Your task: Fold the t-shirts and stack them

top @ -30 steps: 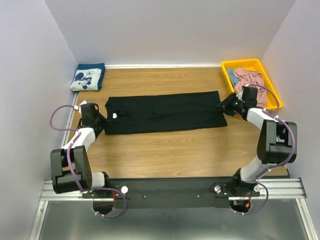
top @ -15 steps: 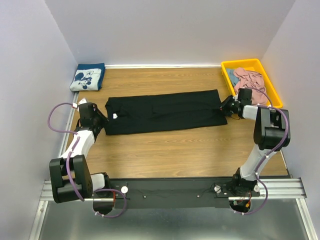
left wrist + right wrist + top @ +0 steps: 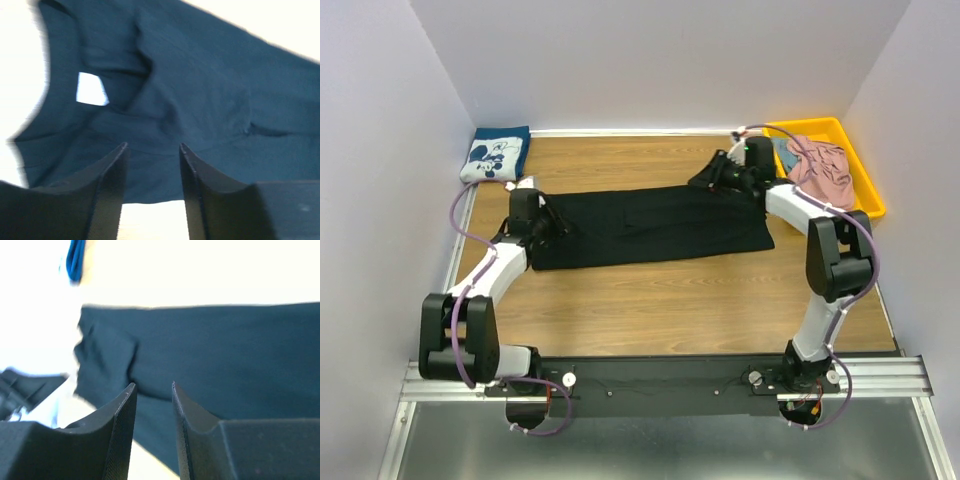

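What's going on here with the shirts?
Both arms are at the black t-shirt, which lies flat as a long strip on the table. The left gripper is at its collar end, the right gripper at its far edge; both look open, holding nothing. A folded navy t-shirt sits in the far left corner, and the pink t-shirt lies bunched in the yellow bin.
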You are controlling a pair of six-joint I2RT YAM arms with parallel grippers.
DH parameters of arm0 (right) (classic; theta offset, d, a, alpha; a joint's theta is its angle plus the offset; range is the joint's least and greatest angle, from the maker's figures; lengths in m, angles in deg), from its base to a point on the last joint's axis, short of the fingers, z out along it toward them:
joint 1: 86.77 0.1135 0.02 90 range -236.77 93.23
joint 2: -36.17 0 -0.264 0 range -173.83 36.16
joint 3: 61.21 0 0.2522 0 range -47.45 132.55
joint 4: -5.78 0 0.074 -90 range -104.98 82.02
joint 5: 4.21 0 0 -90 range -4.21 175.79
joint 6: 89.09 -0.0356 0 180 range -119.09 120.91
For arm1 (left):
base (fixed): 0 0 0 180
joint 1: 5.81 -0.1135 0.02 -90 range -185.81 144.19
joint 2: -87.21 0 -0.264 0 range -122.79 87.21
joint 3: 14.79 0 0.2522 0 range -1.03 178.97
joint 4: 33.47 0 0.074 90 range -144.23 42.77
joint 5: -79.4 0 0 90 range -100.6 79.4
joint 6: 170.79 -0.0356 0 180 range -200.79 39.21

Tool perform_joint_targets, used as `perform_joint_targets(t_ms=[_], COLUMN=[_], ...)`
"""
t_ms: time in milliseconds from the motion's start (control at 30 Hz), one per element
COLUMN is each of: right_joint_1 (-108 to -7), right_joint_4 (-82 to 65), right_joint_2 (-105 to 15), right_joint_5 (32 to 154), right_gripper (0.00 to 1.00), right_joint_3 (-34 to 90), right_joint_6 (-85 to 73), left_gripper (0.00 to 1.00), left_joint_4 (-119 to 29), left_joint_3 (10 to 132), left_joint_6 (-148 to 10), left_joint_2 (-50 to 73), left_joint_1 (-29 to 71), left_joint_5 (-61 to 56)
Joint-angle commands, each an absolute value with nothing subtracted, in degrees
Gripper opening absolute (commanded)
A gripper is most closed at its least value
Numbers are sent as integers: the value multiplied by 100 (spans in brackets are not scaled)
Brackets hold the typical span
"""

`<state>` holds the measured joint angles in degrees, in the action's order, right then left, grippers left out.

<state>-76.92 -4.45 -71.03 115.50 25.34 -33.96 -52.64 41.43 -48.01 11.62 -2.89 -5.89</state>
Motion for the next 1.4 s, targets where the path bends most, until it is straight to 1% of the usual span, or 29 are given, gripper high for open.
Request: perform_joint_targets(t_ms=[0,233,333,400,533,633,767,900,967,1033,1100,1133,1200,1233,1367], right_joint_1=[-7289,-7244,-7244,-7244,-7288,-7350,-7367,-7359,-7367,-7350,-7280,-7184,-7078,-6990,-6683], right_joint_4=[-579,-605,-605,-614,-763,-1105,-1929,-2783,-2934,-2899,-2829,-2689,-2496,-2399,-1811], right_joint_2=[-7484,-7256,-7124,-6966,-6834,-6755,-6448,-6000,-5885,-5963,-6286,-6411,-6691,-6963,-7676], right_joint_5=[11954,11901,11849,11656,11400,11383,11348,11268,11557,12030,12199,12226,12270,12314,12499], right_gripper=[41,41,42,42,42,42,42,43,43,43,43,43,43,43,43], right_joint_3=[2577,1602,1039,636,213,-77,-298,25,290,876,1370,1816,2179,2372,3198], right_joint_6=[-3425,-3434,-3451,-3407,-3302,-3275,-2917,-2425,-2265,-2300,-2439,-2501,-2738,-2844,-3362], left_gripper=[48,47,44,44,44,43,43,43,43,44,45,48,51,55,65], left_joint_4=[-5268,-5365,-5277,-5224,-5399,-5715,-6111,-6568,-6709,-6614,-6446,-6272,-6130,-6086,-5831], left_joint_3=[4274,4019,3703,3484,3281,3184,3070,3157,3236,3385,3535,3718,3939,4192,4748], left_joint_6=[-4818,-4520,-4344,-4212,-4115,-4098,-4080,-4132,-4176,-4273,-4387,-4431,-4598,-4668,-4949], left_joint_2=[812,451,468,529,626,740,1196,1768,2101,2260,2314,2270,1990,1867,1077], left_joint_1=[-124,-124,-142,-194,-326,-423,-476,-476,-476,-476,-476,-476,-476,-476,-476], left_joint_5=[-488,-664,-638,-647,-813,-857,-910,-1016,-1016,-1172,-1157,-1156,-1139,-1139,-1086])
